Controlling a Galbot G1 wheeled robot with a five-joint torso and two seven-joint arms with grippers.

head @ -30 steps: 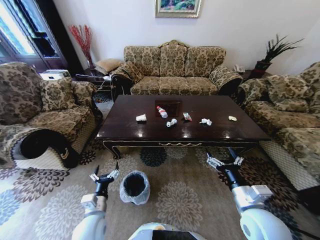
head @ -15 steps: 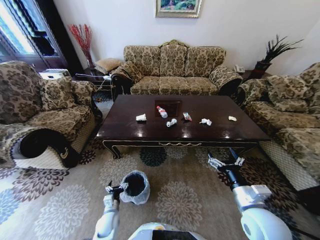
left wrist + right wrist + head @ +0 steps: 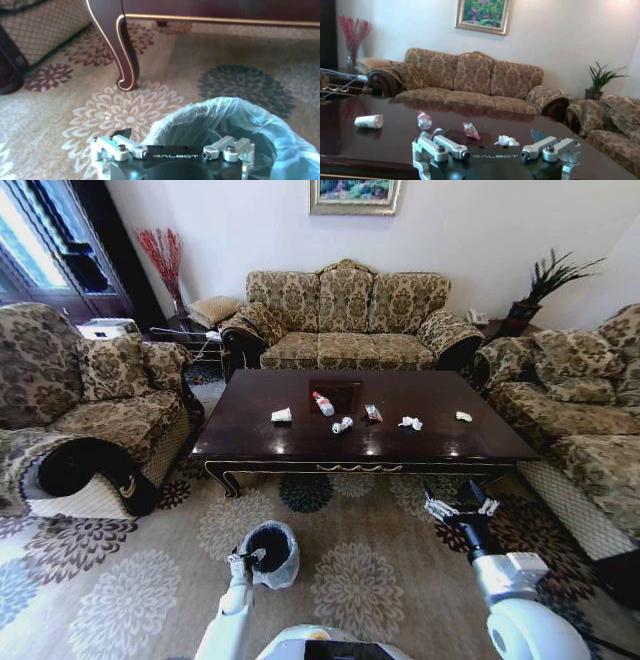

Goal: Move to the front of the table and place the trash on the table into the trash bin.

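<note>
While the trash lies scattered along the middle of the table, nothing is held. The left gripper is seen spread open at the rim of the trash bin on the carpet; the right gripper is poised wide open, empty, off the table's front edge. Paper wads and wrapper are judged light and crushable, best pinched across the middle; the bottle, slicker, is better taken around its body.

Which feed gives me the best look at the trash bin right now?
The head view: it shows the whole trash bin on the carpet in front of the table, with the left gripper at its rim. The left wrist view shows the liner and rim close up, cropped. The right wrist view faces the tabletop instead.
</note>
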